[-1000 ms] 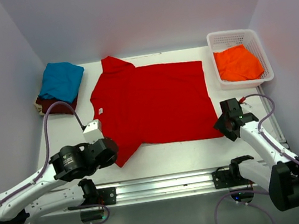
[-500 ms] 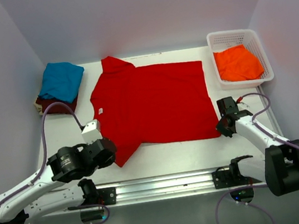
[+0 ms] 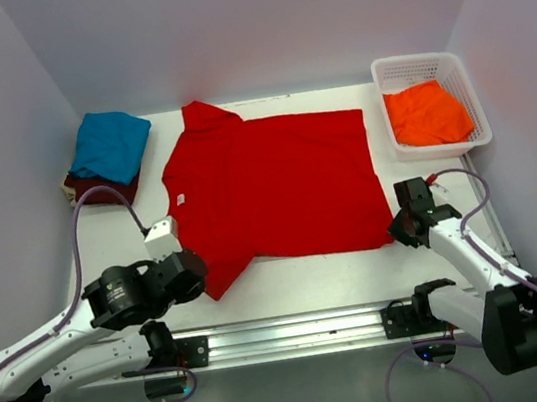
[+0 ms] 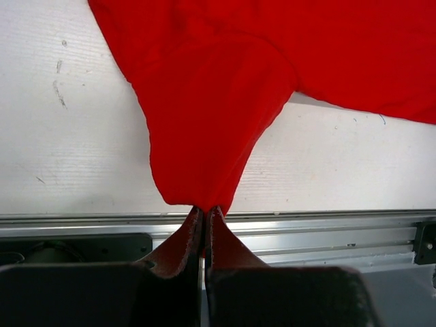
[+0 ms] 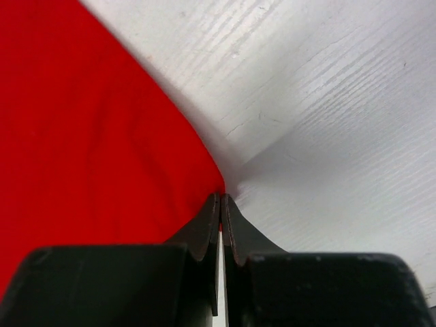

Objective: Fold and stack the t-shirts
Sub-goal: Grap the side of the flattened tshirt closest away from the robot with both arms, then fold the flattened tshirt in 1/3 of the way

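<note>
Pinching the tip of the near sleeve, the left gripper (image 4: pixel 204 210) has its two fingers pressed together on the bright red t-shirt (image 3: pixel 276 185), with the cloth rising out of the closed tips in a narrow fold. The right gripper (image 5: pixel 221 197) is likewise clamped, its fingertips meeting on the near hem corner of the same shirt, where the red edge ends against the bare white table (image 3: pixel 311 281). From those two held points the shirt spreads flat across the middle of the table, its collar end toward the left edge and its hem toward the right edge. At the far left corner a folded teal blue t-shirt (image 3: pixel 110 144) lies on top of a dark maroon t-shirt (image 3: pixel 85 188). At the far right corner stands a white lattice basket (image 3: pixel 424 58) with an orange t-shirt (image 3: pixel 425 114) bunched inside it.
</note>
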### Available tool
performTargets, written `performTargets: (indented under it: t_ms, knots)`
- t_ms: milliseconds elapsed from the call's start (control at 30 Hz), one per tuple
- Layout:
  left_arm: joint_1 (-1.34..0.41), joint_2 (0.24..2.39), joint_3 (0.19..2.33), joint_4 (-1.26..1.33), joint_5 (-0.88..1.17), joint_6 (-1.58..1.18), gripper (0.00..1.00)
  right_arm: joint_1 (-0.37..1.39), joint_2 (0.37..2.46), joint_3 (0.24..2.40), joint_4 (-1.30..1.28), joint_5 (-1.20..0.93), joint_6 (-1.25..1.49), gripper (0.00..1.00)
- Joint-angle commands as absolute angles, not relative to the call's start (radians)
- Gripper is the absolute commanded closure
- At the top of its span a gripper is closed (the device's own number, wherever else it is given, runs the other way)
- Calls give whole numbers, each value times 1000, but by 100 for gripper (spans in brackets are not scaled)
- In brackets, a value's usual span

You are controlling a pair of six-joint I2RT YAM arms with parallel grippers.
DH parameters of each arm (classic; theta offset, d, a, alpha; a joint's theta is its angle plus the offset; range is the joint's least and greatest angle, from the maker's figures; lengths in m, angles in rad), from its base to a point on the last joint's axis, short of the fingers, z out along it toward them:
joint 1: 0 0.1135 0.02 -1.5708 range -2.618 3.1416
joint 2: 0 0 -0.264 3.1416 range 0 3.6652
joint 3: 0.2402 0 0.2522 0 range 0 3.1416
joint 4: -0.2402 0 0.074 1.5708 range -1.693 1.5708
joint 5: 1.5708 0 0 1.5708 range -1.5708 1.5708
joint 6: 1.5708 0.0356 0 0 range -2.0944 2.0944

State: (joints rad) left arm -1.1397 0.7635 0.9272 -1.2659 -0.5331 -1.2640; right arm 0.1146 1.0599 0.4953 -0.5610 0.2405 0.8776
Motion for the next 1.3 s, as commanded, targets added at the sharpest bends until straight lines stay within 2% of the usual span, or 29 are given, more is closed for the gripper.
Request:
performTargets:
  t_ms: [0, 133, 233, 500, 667, 833, 1033, 1267]
  knots:
    - [-1141, 717, 897, -1247, -598, -1298, 100, 110, 962, 548, -610, 230, 839, 100]
    - [-1141, 671, 832, -1189, -688, -1299, 100, 110, 936, 597, -603, 250, 805, 100]
    - [-1141, 670, 805, -1111, -750, -1253, 100, 110, 995, 641, -563, 245, 781, 100]
    - [-1111, 849, 839, -870, -897, -1016, 100, 109, 1206, 753, -424, 242, 735, 100]
    - [-863, 900, 746, -579, -796, -766, 100, 104, 1333, 839, -382, 285, 710, 100]
    - [-686, 968, 722, -433, -707, -628, 100, 97, 1422, 896, -348, 305, 703, 100]
    - [-585, 1097, 772, -344, -649, -574, 100, 86, 1526, 957, -336, 314, 689, 100]
    - [-552, 1222, 883, -262, -644, -502, 100, 78, 1568, 1011, -319, 313, 687, 100]
